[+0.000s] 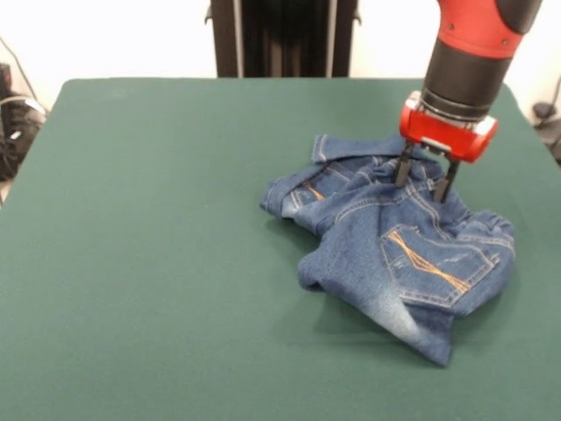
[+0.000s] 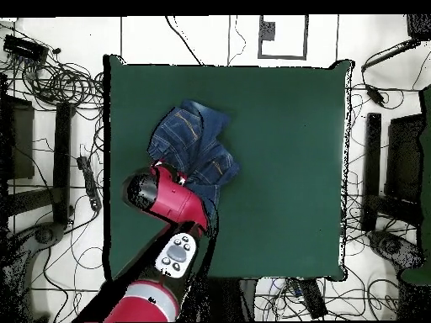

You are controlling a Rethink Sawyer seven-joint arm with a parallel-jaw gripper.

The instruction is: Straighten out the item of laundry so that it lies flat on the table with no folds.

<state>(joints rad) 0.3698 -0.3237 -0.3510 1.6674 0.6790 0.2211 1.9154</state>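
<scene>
A pale, near-white floor (image 2: pixel 278 38) surrounds the work area, marked by thin dark seams. Tangles of black cables (image 2: pixel 63 80) lie along one side, and more cables (image 2: pixel 383 80) trail on the other. A dark monitor-like panel (image 2: pixel 402 156) stands at one edge. A white wall (image 1: pixel 114 35) rises behind, evenly lit.

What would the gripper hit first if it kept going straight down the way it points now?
The gripper points down with its fingers apart, right over the crumpled jeans. It would meet the bunched denim near the waistband first, and may already be touching it; the table lies beneath the cloth.
</scene>
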